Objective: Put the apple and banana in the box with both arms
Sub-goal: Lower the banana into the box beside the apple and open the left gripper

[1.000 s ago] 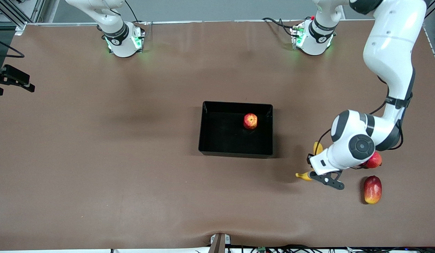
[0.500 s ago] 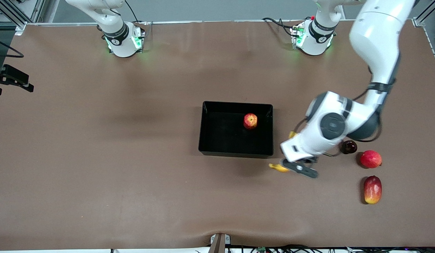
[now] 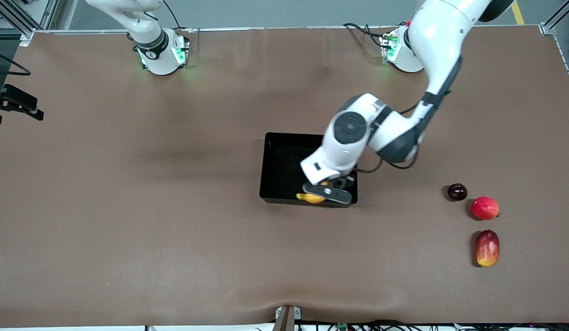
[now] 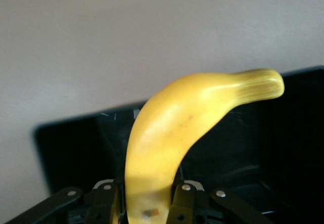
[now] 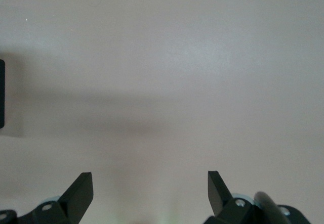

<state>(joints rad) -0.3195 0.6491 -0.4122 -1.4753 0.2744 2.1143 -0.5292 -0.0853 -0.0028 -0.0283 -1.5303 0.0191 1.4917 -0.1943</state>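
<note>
Right arm: white jointed arm, base at the table's top edge, well apart from the shallow black rectangular plastic box [image 3: 284, 138]; it waits.
Right gripper: black two-finger gripper [image 5: 150, 189], at the left edge of the front view; in the right wrist view its fingers [image 5: 81, 191] stand wide apart over bare brown table, nothing between them.
Box: sits mid-table, upright walls, glossy inside; this is the landmark for all places below.
Banana: single curved yellow banana [image 3: 310, 198], carried in the air over the box's wall nearest the front camera, toward the left arm's end. In the left wrist view the banana [image 4: 172, 138] rises from between the fingers and curves off, its stem end over the box's black interior.
Left gripper: black two-finger gripper [image 3: 329, 193], over the box's corner nearest the front camera at the left arm's end; fingers clamped on the banana's lower end.
Left arm: white jointed arm with dark grey rings, reaching from its base down over the box and covering part of its inside.
Apple: not visible; the arm hides that part of the box, so I cannot tell where it lies.
Dark round fruit [image 3: 457, 191]: on the table, well apart from the box toward the left arm's end.
Smooth pinkish-red round fruit [image 3: 485, 208]: just beside the dark fruit, farther from the box.
Elongated red-and-yellow fruit [image 3: 487, 248]: near the pinkish-red one, nearer the front camera than the box.
</note>
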